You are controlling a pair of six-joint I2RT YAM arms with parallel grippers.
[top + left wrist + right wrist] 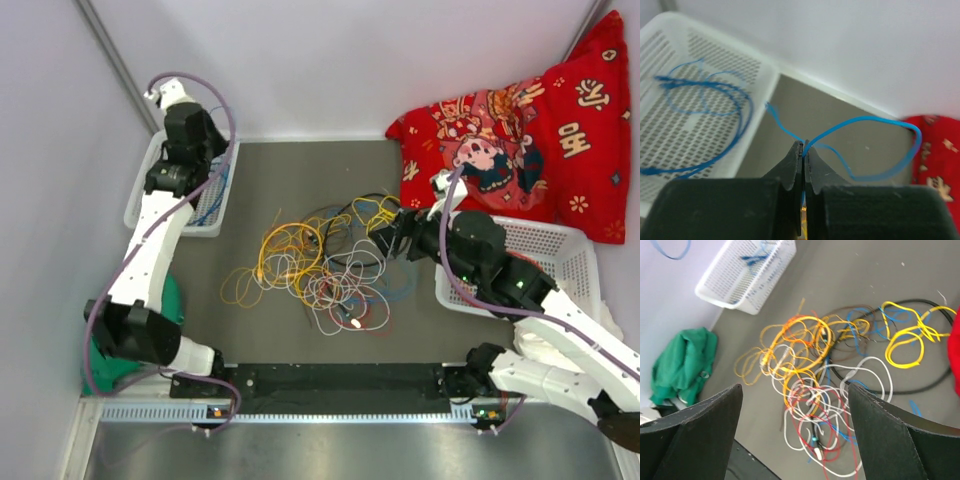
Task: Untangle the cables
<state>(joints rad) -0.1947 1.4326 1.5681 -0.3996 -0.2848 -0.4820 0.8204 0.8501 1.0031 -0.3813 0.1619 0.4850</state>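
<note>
Two risks are looming: the left gripper (803, 150), clamping one blue cable (875, 118) beside the upper-left basket (725, 46), may be dropping it outside the rim; the right gripper (795, 395), gaping over the centre-frame cables (320, 270), may be snagging several.

Tangled cables (322, 268) on the dark table (300, 180)

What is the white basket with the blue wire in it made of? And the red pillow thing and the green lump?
White basket: looks like hard plastic, a smooth moulded grid of holes. Red pillow thing: printed fabric, soft, creased, probably stuffed. Green lump: crumpled cloth, matte with folds.
</note>
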